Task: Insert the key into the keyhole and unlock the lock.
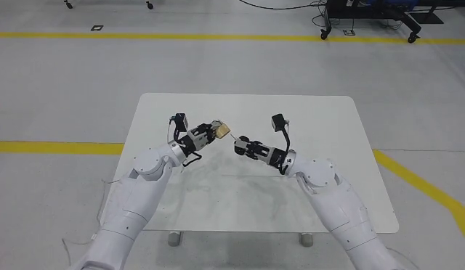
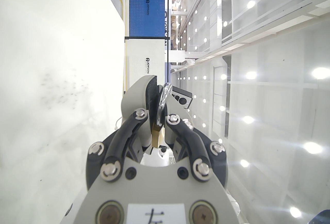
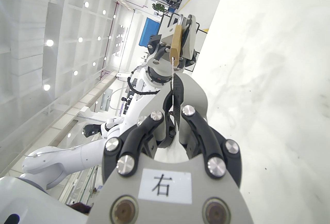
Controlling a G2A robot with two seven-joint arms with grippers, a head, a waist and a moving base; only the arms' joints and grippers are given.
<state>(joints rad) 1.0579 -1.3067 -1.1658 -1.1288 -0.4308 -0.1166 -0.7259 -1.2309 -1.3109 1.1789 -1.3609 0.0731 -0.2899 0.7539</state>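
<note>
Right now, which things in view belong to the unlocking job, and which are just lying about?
Job:
lock, held in the left jaws
key, held in the right jaws, tip at the lock's end

Not the job:
table
cart
floor line
blue panel

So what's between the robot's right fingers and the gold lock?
The thin key: held in the right fingers, tip at the lock. The right wrist view shows it.
</note>
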